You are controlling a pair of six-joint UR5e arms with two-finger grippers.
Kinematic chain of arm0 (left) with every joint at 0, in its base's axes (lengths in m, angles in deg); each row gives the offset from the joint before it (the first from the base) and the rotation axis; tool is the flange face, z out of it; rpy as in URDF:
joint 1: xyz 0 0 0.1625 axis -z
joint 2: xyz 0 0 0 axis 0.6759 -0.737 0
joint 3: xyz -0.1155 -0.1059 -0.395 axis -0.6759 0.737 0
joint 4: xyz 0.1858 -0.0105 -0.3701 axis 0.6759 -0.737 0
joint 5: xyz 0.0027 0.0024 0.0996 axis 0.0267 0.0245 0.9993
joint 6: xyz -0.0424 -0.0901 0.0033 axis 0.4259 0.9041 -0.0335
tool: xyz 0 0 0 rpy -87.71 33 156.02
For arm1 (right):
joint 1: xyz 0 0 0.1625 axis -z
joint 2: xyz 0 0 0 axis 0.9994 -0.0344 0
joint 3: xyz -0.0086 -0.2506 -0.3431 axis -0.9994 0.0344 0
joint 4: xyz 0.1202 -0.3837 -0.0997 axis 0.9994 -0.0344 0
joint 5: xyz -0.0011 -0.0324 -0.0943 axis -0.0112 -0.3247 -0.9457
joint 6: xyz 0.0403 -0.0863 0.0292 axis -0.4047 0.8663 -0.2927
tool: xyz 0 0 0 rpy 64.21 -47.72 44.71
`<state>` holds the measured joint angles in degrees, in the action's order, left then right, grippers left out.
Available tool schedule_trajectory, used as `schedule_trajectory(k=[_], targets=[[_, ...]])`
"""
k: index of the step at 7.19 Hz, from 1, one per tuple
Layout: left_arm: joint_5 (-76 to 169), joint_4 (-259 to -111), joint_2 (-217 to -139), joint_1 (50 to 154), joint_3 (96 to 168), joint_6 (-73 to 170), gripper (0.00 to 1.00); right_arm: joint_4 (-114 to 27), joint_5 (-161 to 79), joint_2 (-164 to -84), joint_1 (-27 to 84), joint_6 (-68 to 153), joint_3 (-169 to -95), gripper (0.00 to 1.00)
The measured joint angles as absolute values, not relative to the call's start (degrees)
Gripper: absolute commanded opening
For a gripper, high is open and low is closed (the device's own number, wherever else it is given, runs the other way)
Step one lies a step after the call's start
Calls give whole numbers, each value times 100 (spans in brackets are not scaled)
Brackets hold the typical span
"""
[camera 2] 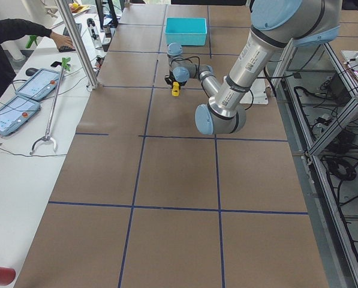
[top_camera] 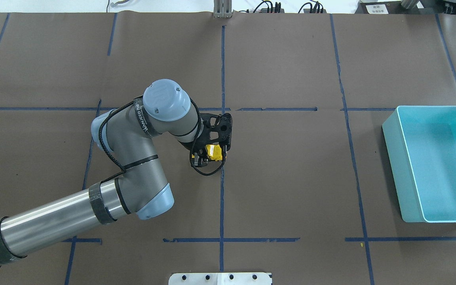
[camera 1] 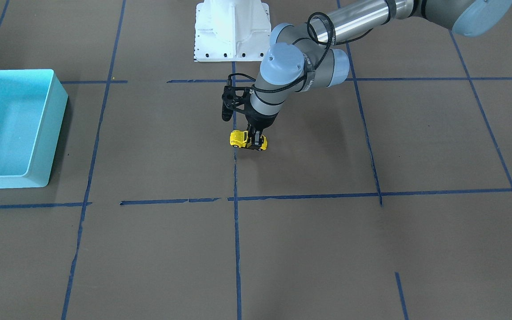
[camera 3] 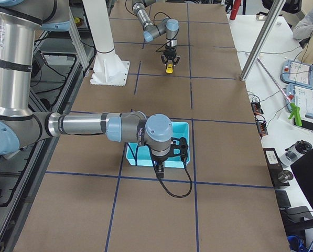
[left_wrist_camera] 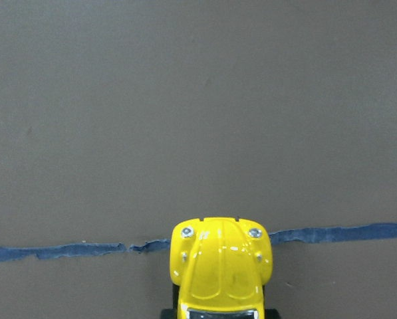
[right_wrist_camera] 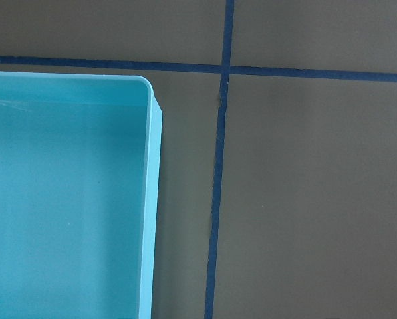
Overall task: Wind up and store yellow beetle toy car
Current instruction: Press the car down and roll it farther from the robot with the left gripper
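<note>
The yellow beetle toy car (camera 1: 238,138) sits at table level near the middle, on a blue tape line. My left gripper (camera 1: 254,138) comes straight down on it, with its fingers closed on the car's sides. The car also shows under the wrist in the overhead view (top_camera: 213,151), in both side views (camera 2: 175,90) (camera 3: 169,66), and nose-first in the left wrist view (left_wrist_camera: 221,272). My right gripper (camera 3: 159,167) hangs over the near edge of the turquoise bin (camera 3: 183,127). It shows only in the exterior right view, so I cannot tell whether it is open or shut.
The turquoise bin (top_camera: 390,158) stands on the robot's right side of the table, with nothing visible inside it (camera 1: 38,133) (right_wrist_camera: 148,199). The white robot base (camera 1: 231,31) is behind the car. Blue tape lines (camera 1: 237,231) cross the brown table cover. Operators' tablets (camera 2: 14,102) lie on a side bench.
</note>
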<state>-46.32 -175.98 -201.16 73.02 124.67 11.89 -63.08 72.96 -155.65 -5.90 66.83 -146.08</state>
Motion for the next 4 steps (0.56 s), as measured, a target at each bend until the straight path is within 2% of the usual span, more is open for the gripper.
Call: schedule_trajectory(k=[4], targets=[[-4634,-17632,-20036,7302,12505,1157,0,-6307,7292,-15706,-601,6711,-14760,100]])
